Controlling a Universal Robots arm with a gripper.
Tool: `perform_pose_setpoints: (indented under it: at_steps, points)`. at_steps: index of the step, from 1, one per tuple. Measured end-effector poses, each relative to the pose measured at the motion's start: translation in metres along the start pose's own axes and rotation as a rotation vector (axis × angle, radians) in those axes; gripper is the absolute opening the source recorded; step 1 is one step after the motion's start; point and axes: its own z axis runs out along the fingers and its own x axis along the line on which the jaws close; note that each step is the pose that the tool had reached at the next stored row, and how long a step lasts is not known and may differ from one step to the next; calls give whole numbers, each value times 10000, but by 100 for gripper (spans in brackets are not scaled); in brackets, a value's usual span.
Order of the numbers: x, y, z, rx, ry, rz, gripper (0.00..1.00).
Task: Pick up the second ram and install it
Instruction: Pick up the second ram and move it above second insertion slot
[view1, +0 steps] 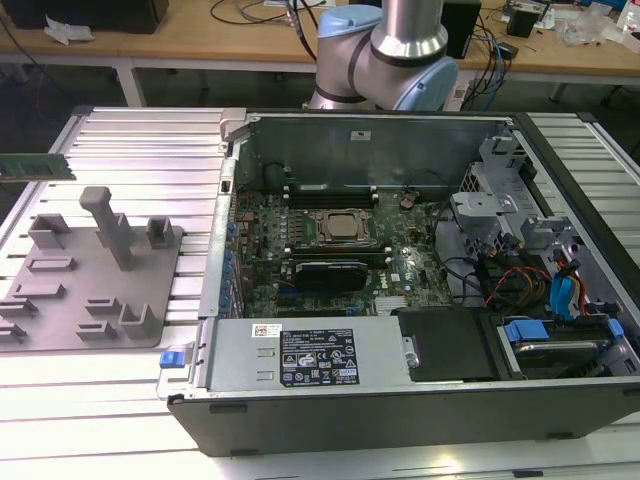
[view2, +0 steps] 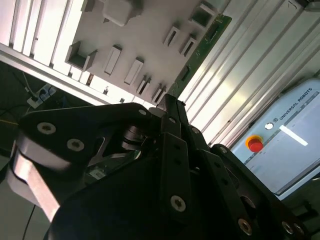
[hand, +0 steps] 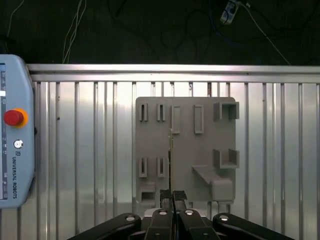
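You had the black two-finger gripper (hand: 173, 194) pressed together on the second ram (hand: 171, 150), the slim flat green circuit-board strip. It was pinched near its middle, and the rest stuck out past the fingertips. In the first wrist view the strip ran edge-on over the flat grey plastic fixture tray (hand: 152, 140) with its slotted blocks. I couldn't tell from that view how high above the tray it was. In the second wrist view the strip (view2: 202, 47) reached away from the gripper (view2: 170, 102), with the tray (view2: 145, 30) behind it. In the exterior view the ram (view1: 35, 166) hung level off the tray's (view1: 85, 285) far side, apart from it and from the tray's tall grey post (view1: 103, 222). The ribbed aluminium table (view1: 150, 150) carried the tray. The open black computer case (view1: 400, 420) sat just beside the tray on the exterior view's right, green motherboard (view1: 400, 268) exposed. A pale blue pendant with a red button (hand: 13, 117) lay well apart from the tray.
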Motion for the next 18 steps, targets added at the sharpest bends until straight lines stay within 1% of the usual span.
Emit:
perform_pose_setpoints:
  at_steps: [1, 6, 10, 12, 13, 14, 15, 16, 17, 18]
  points:
    - [0, -47, -1, 1, 0, 1, 9]
    - [0, -173, -1, 0, 0, 1, 9]
    - [1, -314, 1, 0, 0, 0, 9]
    - [0, -441, 1, -1, 0, 1, 9]
    - [0, -522, 0, -1, 0, 0, 9]
    - [-1, -627, 1, -1, 0, 1, 9]
    - [-3, -691, 1, -2, 0, 1, 9]
    - [-4, -731, 1, -4, 1, 0, 9]
    - [-6, -797, 2, -4, 0, -1, 9]
    - [-8, -896, 4, -7, 1, 2, 9]
